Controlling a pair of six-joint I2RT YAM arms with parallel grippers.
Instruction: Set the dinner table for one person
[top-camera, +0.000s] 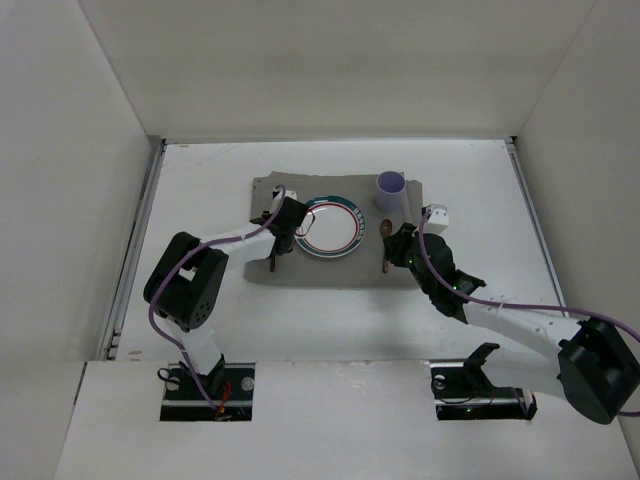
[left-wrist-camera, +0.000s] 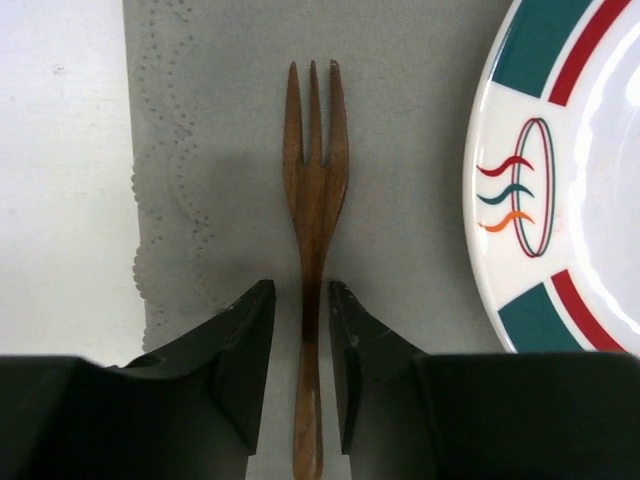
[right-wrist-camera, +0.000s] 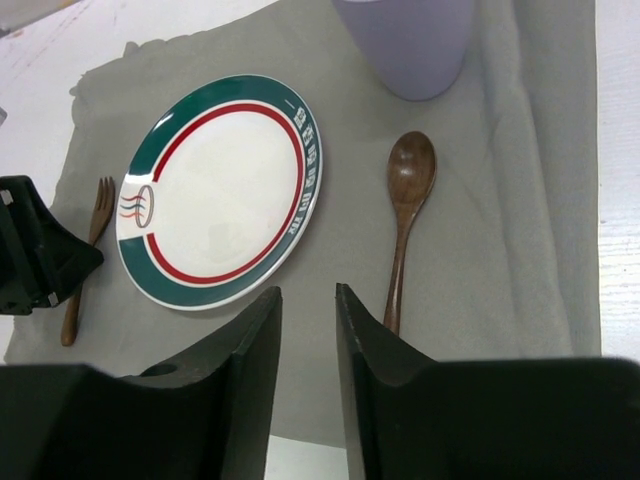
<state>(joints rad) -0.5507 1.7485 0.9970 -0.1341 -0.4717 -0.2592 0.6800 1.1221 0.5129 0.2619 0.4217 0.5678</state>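
Note:
The white dinner table (top-camera: 200, 320) carries a grey cloth mat (top-camera: 300, 272). On the mat lie a white plate with green and red rings (top-camera: 332, 227), a purple cup (top-camera: 390, 188), a wooden fork (left-wrist-camera: 313, 200) left of the plate and a wooden spoon (right-wrist-camera: 405, 200) right of it. My left gripper (left-wrist-camera: 302, 300) is slightly open and straddles the fork's handle, with a gap on each side. My right gripper (right-wrist-camera: 308, 295) is slightly open and empty, above the spoon's handle.
Metal rails (top-camera: 135, 240) run along the table's side edges, and white walls close in the back and both sides. The mat's scalloped left edge (left-wrist-camera: 140, 200) lies close to the fork. The left gripper shows in the right wrist view (right-wrist-camera: 35, 250).

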